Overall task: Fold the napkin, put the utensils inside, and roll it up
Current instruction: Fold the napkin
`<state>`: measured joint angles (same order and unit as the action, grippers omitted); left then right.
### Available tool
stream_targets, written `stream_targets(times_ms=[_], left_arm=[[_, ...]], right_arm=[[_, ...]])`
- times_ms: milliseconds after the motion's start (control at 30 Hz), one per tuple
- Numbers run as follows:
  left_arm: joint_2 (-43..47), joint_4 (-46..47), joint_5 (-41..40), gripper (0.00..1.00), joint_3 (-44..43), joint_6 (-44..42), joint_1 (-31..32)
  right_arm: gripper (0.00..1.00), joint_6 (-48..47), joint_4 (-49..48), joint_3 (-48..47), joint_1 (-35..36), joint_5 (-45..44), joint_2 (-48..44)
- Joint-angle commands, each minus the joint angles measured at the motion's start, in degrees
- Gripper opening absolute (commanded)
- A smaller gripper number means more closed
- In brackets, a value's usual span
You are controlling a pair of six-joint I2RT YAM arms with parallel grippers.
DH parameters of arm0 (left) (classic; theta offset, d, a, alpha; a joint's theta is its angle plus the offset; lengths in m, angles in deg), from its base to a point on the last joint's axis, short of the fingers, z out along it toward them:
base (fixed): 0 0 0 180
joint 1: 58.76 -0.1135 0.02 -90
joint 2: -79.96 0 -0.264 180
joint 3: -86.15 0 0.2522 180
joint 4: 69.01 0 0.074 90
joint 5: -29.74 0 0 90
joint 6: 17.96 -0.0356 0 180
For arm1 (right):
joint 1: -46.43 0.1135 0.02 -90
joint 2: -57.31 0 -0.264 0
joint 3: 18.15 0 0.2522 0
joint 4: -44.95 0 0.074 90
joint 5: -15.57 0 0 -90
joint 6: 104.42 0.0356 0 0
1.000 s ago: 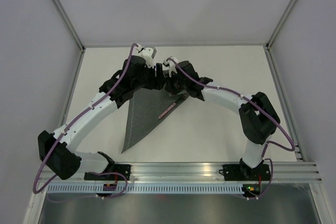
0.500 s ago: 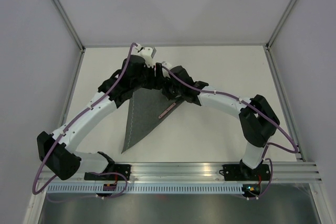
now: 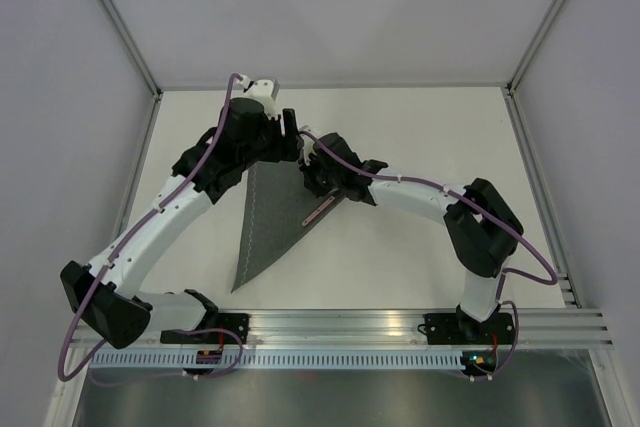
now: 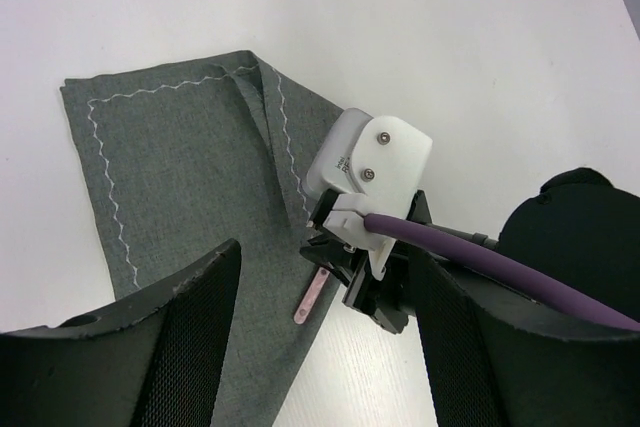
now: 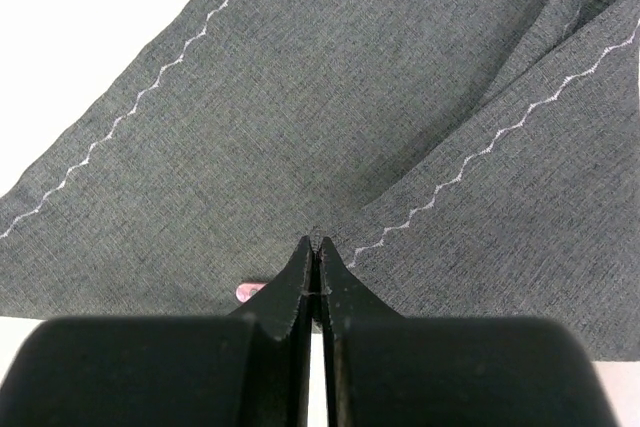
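The dark grey napkin point(image 3: 262, 227) lies folded as a long triangle, its point toward the near edge. It also shows in the left wrist view point(image 4: 190, 177) and the right wrist view point(image 5: 330, 97). My right gripper point(image 3: 312, 171) point(image 5: 317, 247) is shut on the napkin's far right corner, holding a flap with its stitched edge over the cloth. A pale pink utensil handle point(image 3: 318, 211) point(image 4: 312, 297) point(image 5: 248, 291) pokes out under the flap; the tines are hidden. My left gripper point(image 3: 284, 135) point(image 4: 320, 367) is open and empty above the napkin's far edge.
The white table point(image 3: 420, 137) is walled by pale panels left, right and back. The two arms nearly meet over the napkin's far edge. A metal rail point(image 3: 340, 327) runs along the near edge.
My right gripper has moved slightly toward the near edge with the napkin's right corner. My left gripper has pulled back and left, off the cloth.
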<state>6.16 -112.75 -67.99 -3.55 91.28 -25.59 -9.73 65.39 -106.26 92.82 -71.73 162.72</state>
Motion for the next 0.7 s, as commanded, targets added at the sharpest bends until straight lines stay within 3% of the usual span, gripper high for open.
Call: stream_targets(times_ms=[0, 333, 467, 667], left_arm=[[1.82, 2.03, -2.03, 0.73, -4.21, 3.61, -0.38], [3.49, 2.12, -3.17, 0.74, -6.50, 5.54, -0.47], [3.66, 2.20, -2.82, 0.75, -7.99, 6.15, -0.47], [3.75, 2.20, -1.85, 0.75, -9.84, 6.51, -0.47]], right_arm=[[0.05, -0.65, -0.52, 0.26, 1.60, -0.33, 1.29], [0.09, 0.50, -0.96, 0.34, 2.04, 1.52, 3.58], [0.18, 0.41, -1.23, 0.52, 2.39, 2.92, 4.11], [0.20, 0.41, -1.14, 0.08, 2.83, 4.15, 4.90]])
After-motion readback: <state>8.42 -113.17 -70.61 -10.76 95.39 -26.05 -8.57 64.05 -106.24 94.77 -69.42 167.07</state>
